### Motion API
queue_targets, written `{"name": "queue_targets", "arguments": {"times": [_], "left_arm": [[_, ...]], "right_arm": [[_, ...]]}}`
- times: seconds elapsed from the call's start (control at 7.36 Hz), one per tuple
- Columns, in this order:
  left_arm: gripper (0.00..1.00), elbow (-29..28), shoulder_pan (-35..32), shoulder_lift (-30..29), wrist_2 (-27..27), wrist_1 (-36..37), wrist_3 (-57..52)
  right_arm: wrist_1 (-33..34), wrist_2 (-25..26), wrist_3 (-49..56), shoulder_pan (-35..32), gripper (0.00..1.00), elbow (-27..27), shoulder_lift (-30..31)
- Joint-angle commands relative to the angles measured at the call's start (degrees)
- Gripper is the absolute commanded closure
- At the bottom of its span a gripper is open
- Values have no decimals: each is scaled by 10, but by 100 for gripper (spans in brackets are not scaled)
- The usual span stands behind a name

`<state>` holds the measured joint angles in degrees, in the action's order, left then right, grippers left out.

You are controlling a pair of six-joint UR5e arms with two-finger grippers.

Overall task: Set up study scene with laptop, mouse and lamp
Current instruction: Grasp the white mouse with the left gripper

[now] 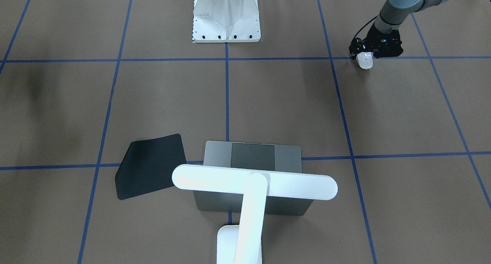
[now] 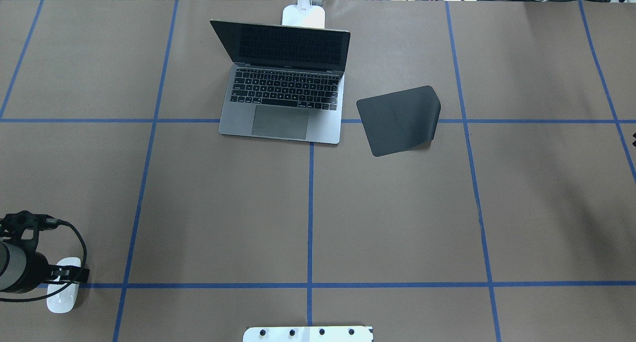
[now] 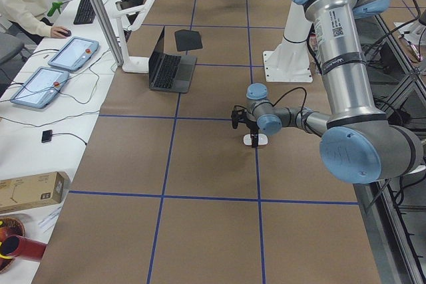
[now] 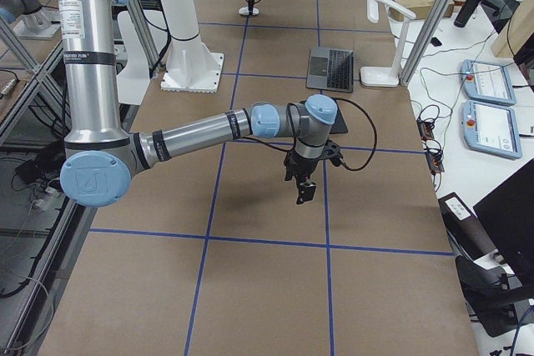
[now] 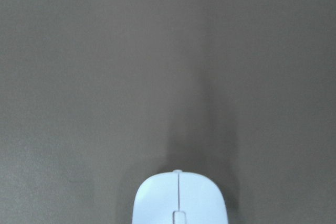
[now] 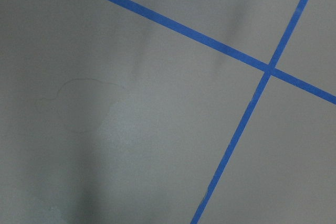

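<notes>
**Left claw at the mouse, grip unclear**

The left gripper (image 1: 367, 53) hung directly over the mouse (image 1: 366, 61), low at the overhead view's left edge. I could not tell whether its jaws pinched it. The laptop (image 2: 283, 103) stood open at top centre, with the lamp (image 1: 253, 185) behind it and a black mat (image 2: 400, 119) beside it. The right gripper (image 4: 305, 188) hung above the table, and its jaws stood open.

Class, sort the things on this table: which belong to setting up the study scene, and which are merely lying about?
Belong to the job:
laptop, open
mouse, far off at the robot's left
lamp, behind the laptop
black mouse mat, beside the laptop

Lying about:
white bolted mount, at the robot's edge
</notes>
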<state>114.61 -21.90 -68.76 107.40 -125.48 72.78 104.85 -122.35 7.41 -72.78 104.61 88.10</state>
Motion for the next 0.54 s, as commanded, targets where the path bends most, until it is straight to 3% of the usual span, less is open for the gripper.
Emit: {"name": "queue_targets", "arguments": {"times": [0.0,0.41], "left_arm": [[2,0,6,1,-3,-1,0],[20,3,6,1,-3,-1,0]], "right_arm": [[0,0,0,0,0,1,0],[0,0,0,0,0,1,0]]}}
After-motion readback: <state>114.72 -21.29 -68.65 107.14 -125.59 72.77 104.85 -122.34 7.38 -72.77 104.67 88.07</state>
